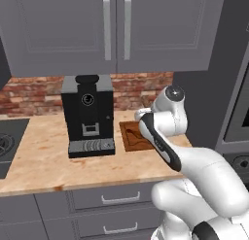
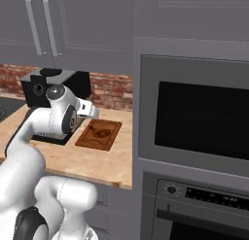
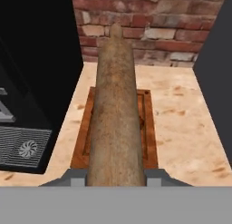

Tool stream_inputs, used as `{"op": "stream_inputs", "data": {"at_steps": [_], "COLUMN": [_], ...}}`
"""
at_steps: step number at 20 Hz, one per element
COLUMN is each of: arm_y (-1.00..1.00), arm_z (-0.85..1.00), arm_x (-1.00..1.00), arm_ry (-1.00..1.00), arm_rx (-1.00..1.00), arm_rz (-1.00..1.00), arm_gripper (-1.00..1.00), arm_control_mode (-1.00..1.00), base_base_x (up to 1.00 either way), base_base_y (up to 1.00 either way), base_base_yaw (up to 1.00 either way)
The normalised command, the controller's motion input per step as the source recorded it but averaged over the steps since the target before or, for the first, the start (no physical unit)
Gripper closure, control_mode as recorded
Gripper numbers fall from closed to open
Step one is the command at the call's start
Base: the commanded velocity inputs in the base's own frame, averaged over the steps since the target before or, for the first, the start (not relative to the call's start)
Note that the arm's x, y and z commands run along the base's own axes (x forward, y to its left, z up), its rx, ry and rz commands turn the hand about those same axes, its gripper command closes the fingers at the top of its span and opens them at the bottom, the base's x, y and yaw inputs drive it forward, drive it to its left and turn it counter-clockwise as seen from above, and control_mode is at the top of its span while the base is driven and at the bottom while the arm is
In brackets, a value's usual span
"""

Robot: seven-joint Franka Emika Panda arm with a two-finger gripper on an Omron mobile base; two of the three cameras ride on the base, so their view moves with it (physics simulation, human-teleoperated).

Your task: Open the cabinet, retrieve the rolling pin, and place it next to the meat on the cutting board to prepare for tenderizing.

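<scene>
brown rolling pin (image 3: 115,114), darker-rimmed brown cutting board (image 2: 113,135) — black coffee machine (image 1: 87,115), seemingly reddish brick wall (image 3: 149,32).

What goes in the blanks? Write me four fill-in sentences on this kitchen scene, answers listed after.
1. The gripper is shut on the ____, a long wooden cylinder.
2. In the hand view, the rolling pin hangs over the brown ____ on the counter.
3. The cutting board lies to the right of the black ____.
4. The wall behind the coffee machine is made of red ____.

Missing words: rolling pin; cutting board; coffee machine; brick
</scene>
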Motion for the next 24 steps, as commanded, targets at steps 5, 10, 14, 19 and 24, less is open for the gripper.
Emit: {"op": "stream_inputs", "data": {"at_steps": [5, 10, 14, 19, 24], "arm_y": [0.00, 0.00, 0.00, 0.00, 0.00], "arm_z": [-0.56, -0.48, -0.40, -0.30, -0.27], "arm_x": [0.37, 0.39, 0.39, 0.35, 0.38], "arm_ry": [0.00, 0.01, 0.00, 0.00, 0.02], "arm_rx": [-0.01, 0.00, 0.00, 0.00, 0.00], "arm_rz": [0.00, -0.01, 0.00, 0.00, 0.00], "arm_gripper": [1.00, 1.00, 1.00, 1.00, 1.00], "arm_control_mode": [-1.00, -1.00, -1.00, -1.00, -1.00], "base_base_x": [0.00, 0.00, 0.00, 0.00, 0.00], "base_base_y": [0.00, 0.00, 0.00, 0.00, 0.00], "base_base_yaw": [0.00, 0.00, 0.00, 0.00, 0.00]}}
